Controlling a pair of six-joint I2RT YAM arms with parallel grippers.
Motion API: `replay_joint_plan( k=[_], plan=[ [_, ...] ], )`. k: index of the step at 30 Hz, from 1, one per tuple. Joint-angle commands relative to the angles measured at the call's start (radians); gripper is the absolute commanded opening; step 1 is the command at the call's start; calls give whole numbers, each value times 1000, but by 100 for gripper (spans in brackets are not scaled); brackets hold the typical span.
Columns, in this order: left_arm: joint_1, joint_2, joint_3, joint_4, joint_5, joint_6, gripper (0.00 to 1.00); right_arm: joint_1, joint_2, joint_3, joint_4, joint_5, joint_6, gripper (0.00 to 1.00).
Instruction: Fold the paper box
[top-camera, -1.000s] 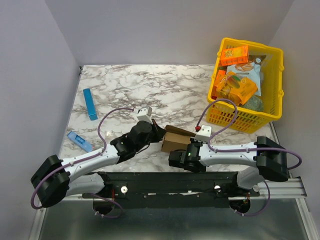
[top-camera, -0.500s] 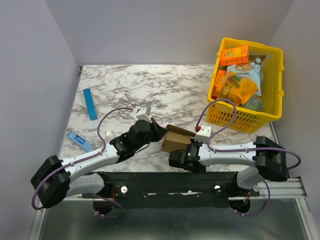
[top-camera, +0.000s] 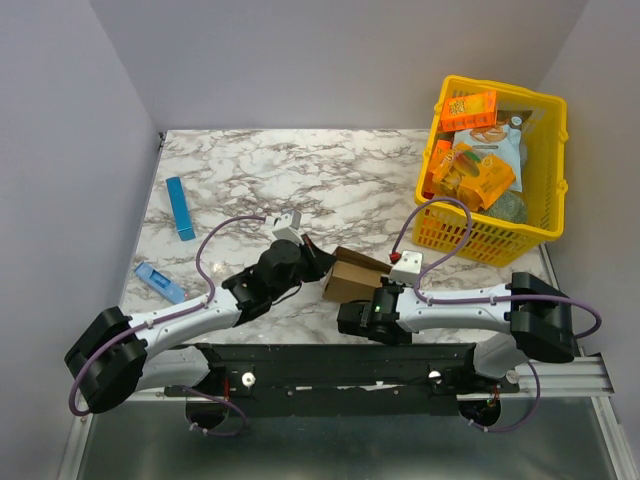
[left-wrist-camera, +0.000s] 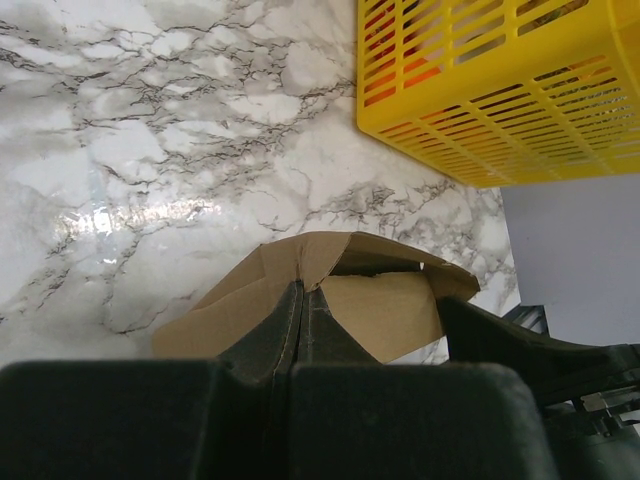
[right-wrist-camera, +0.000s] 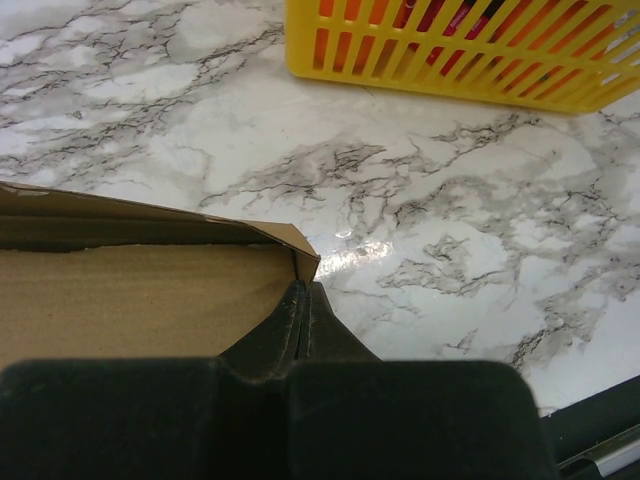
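The paper box (top-camera: 352, 278) is plain brown cardboard, partly raised into shape, near the table's front middle between my two grippers. My left gripper (top-camera: 318, 266) comes at it from the left. In the left wrist view its fingers (left-wrist-camera: 301, 288) are shut on a creased edge of the paper box (left-wrist-camera: 385, 310), whose flaps stand open above them. My right gripper (top-camera: 351, 304) reaches in from the right front. In the right wrist view it (right-wrist-camera: 303, 289) is shut on the corner of a wall of the paper box (right-wrist-camera: 130, 290).
A yellow slotted basket (top-camera: 497, 238) with orange snack boxes (top-camera: 470, 108) and packets stands at the back right, close behind the box (left-wrist-camera: 500, 120) (right-wrist-camera: 450, 60). A slim blue bar (top-camera: 180, 208) and a small blue packet (top-camera: 158, 282) lie at the left.
My left wrist has shifted slightly up and to the right. The box and the right arm have barely moved. Both grippers stay shut.
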Motion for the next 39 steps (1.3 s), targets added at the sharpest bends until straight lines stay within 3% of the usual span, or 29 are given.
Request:
replay_joint_plan(
  k=[1, 10, 18, 24, 35, 38, 39],
  plan=[
    [-24, 14, -32, 14, 138, -44, 0, 16, 29, 17, 82, -75, 35, 0],
    [-23, -10, -82, 23, 118, 2, 0, 16, 27, 12, 76, -75, 42, 0],
    [-24, -103, -162, 8, 99, 192, 0, 16, 3, 11, 44, -69, 90, 0],
    [-26, -104, -228, 61, 101, 157, 0, 16, 15, 18, 41, -75, 90, 0],
    [-28, -54, -144, 27, 18, 283, 0, 16, 4, 26, -30, -65, 136, 0],
    [-26, -34, -122, 26, 9, 312, 0, 16, -7, 46, -76, -68, 162, 14],
    [-26, -29, -121, 27, 6, 333, 0, 16, -19, 57, -126, -66, 185, 25]
  ],
)
